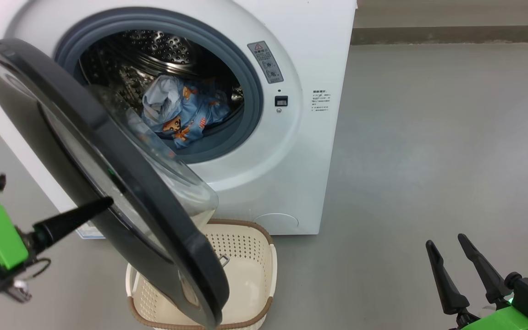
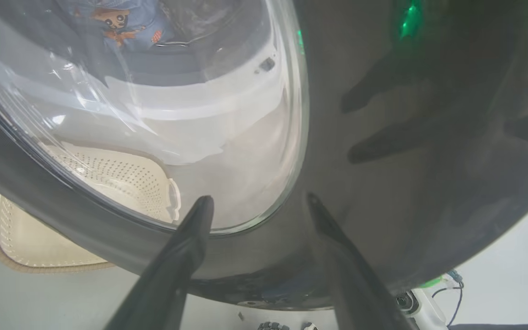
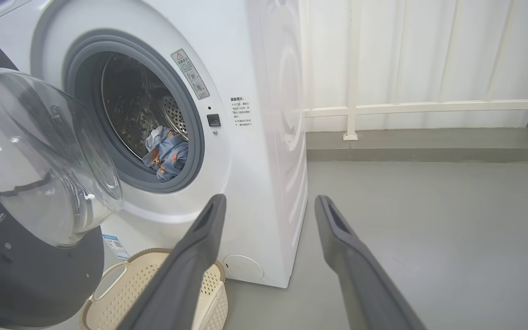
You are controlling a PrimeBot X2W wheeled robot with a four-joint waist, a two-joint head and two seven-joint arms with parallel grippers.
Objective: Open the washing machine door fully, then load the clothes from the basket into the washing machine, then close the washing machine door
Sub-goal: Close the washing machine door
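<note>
The washing machine (image 1: 291, 151) stands with its washing machine door (image 1: 122, 183) swung partway out, black rim toward me. The clothes (image 1: 184, 114), light blue with orange figures, lie inside the steel drum; in the right wrist view the clothes (image 3: 167, 156) rest at the drum's front lip. The basket (image 1: 250, 256) sits on the floor below the door with nothing visible inside. My left gripper (image 2: 257, 199) is open, its tips close against the door's outer black rim (image 2: 383, 137) beside the glass; in the head view the left gripper (image 1: 106, 204) points at the door. My right gripper (image 1: 449, 250) is open and holds nothing, low at the right.
Grey floor (image 1: 429, 137) stretches to the right of the machine, ending at a low kerb (image 3: 429, 146) under a white railing (image 3: 429, 107). The half-open door overhangs the basket (image 3: 154, 284). A short cable loops from my left arm.
</note>
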